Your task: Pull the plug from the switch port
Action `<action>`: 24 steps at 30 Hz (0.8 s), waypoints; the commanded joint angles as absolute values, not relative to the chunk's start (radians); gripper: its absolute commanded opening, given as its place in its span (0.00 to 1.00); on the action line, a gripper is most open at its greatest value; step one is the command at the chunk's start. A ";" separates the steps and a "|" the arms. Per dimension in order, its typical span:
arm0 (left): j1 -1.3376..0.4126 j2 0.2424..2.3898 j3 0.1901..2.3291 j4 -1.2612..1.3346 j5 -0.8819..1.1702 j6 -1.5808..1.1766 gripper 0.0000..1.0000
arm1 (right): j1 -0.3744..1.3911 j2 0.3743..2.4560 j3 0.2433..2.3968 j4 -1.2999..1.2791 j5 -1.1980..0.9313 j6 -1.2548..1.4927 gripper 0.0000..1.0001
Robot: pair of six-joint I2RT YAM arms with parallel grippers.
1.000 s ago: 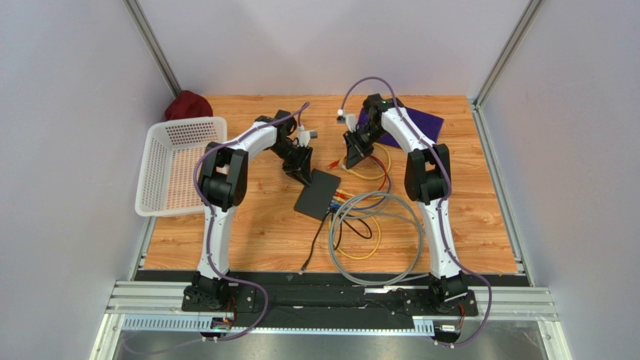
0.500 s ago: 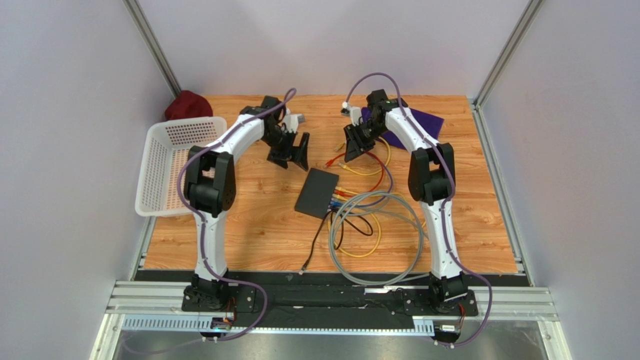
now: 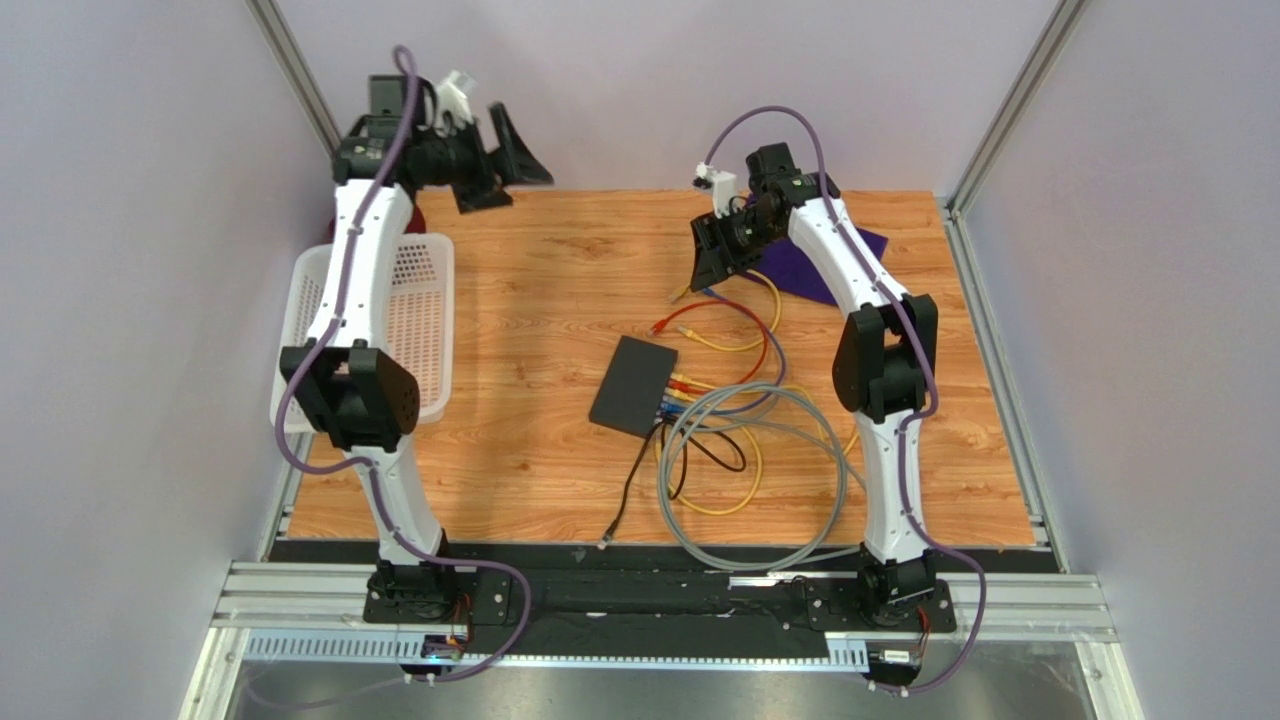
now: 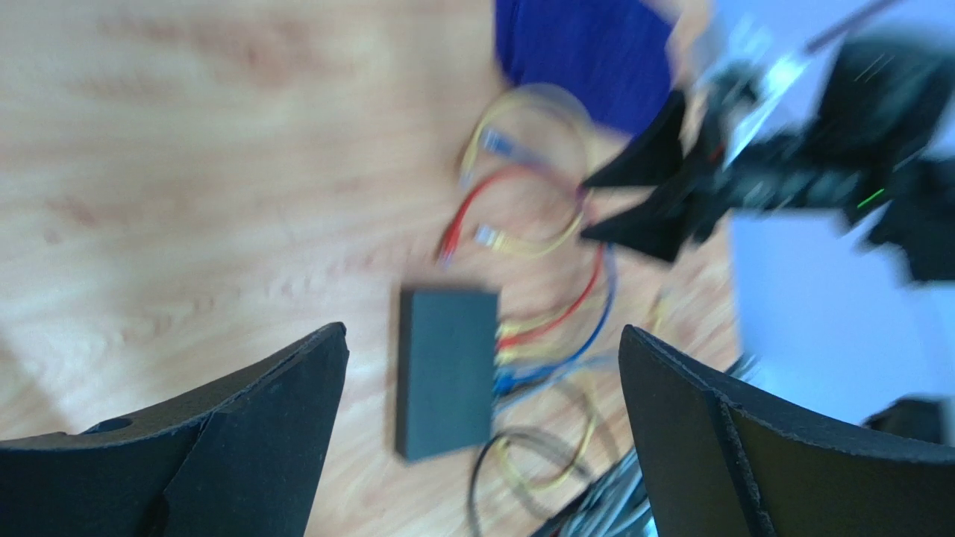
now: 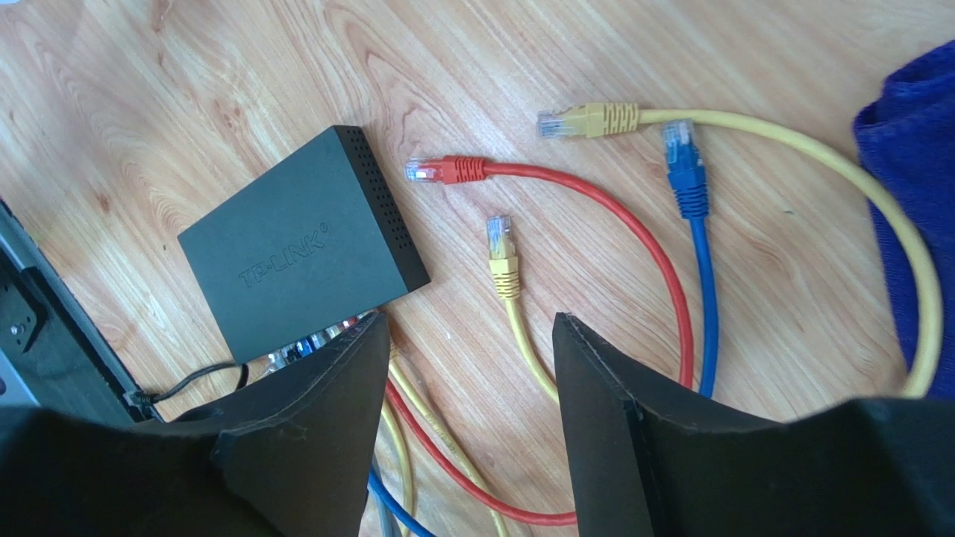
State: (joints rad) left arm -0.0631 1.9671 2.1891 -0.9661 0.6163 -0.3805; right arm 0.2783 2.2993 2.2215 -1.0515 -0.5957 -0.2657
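- Right wrist view: the switch (image 5: 303,257) lies flat on the wooden table (image 5: 224,67). "TP-LINK" is embossed on its matte black top, and vent slots run along one side.
- Top external view: the switch sits mid-table. Red, yellow and blue cables (image 3: 688,393) run into its right edge, and a black lead (image 3: 631,483) trails from it toward the near edge.
- Loose ends lie beside the switch, none touching it: red plug (image 5: 443,170), yellow plug (image 5: 501,252), second yellow plug (image 5: 583,118), blue plug (image 5: 682,157).
- A grey cable coil (image 3: 751,480) crowds the switch's right and near side. The purple cloth (image 3: 819,263) is at far right and the white basket (image 3: 361,323) at the left edge.
- The right gripper (image 5: 469,324) hovers above the loose plugs, fingers apart, nothing between them.
- The left gripper (image 3: 501,165) is raised high over the far-left corner, spread wide and empty. Its wrist view is motion-blurred.
- Bare wood lies between the switch's left side and the basket.
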 commanded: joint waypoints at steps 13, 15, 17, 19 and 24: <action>-0.041 1.917 2.332 -0.700 0.906 -1.012 0.99 | 0.273 2.303 2.267 -0.986 -0.512 -0.187 0.60; -0.060 1.907 2.303 -0.686 0.916 -1.048 0.99 | 0.272 2.298 2.270 -0.986 -0.518 -0.184 0.60; -0.069 1.898 2.309 -0.648 0.922 -1.081 0.99 | 0.272 2.296 2.276 -0.986 -0.528 -0.181 0.60; -0.078 1.894 2.312 -0.640 0.927 -1.086 0.99 | 0.272 2.295 2.278 -0.985 -0.529 -0.175 0.60; -0.091 1.881 2.270 -0.597 0.959 -1.121 0.99 | 0.272 2.287 2.272 -0.983 -0.532 -0.173 0.60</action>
State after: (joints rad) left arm -0.0849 1.9480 2.2864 -0.6582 0.9081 -1.0389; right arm 0.2760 2.3043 2.2326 -1.0176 -0.5243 -0.1894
